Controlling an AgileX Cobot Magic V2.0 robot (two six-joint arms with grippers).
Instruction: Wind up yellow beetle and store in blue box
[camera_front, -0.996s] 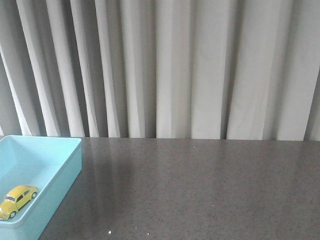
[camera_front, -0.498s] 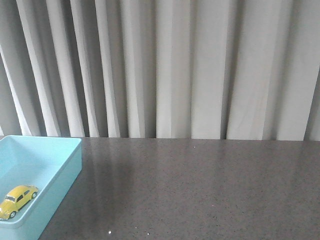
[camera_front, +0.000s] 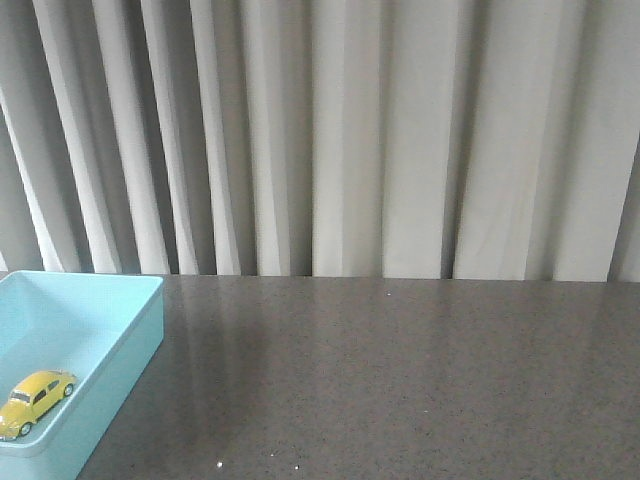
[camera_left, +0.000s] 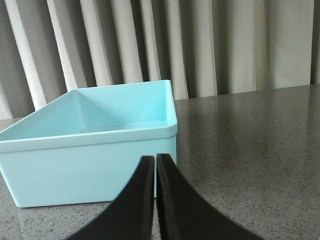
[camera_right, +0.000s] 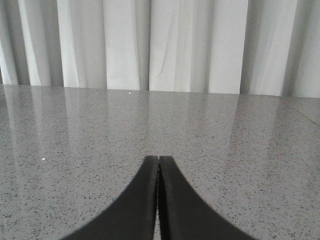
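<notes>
Front view, yellow beetle inside blue box, left gripper clenched empty facing box, right gripper clenched

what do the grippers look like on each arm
Only the fingers show, in the wrist views. The left gripper and right gripper look alike: two plain matte black fingers, broad at the base and curving to narrow tips. No cables, markings or arm links are visible.
</notes>
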